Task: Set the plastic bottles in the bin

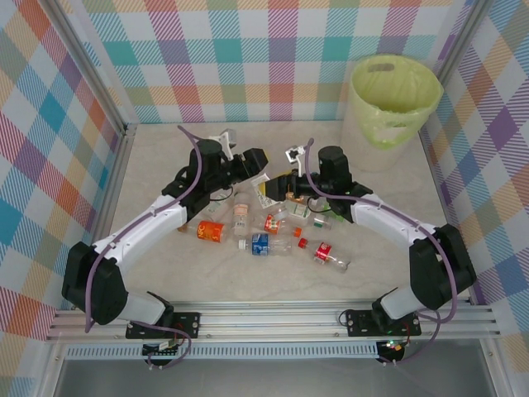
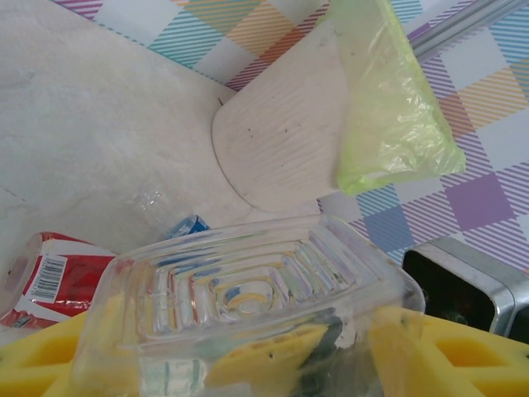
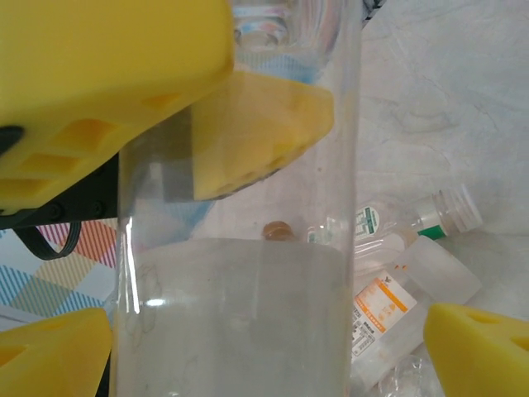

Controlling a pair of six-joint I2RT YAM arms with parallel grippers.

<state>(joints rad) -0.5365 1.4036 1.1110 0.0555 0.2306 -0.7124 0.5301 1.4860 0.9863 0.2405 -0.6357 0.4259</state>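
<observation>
Task barely begun: the left gripper [image 2: 248, 364] is part-closed on one clear bottle [image 2: 248, 289], the right gripper [image 3: 264, 347] stands wide open about it, and the other bottles [image 1: 260, 242] lie mid-table [image 1: 165, 273], well apart from the bin [image 1: 372, 141] in the far right corner.

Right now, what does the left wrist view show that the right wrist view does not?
The left wrist view gives the bin with its yellow-green bag and a red-labelled bottle lying at lower left. The right wrist view gives instead two bottles lying on the table: a green-labelled bottle with a white cap and an orange-labelled bottle. Both give a clear bottle between yellow fingers: the left gripper grips it, the right gripper stands open around it.
</observation>
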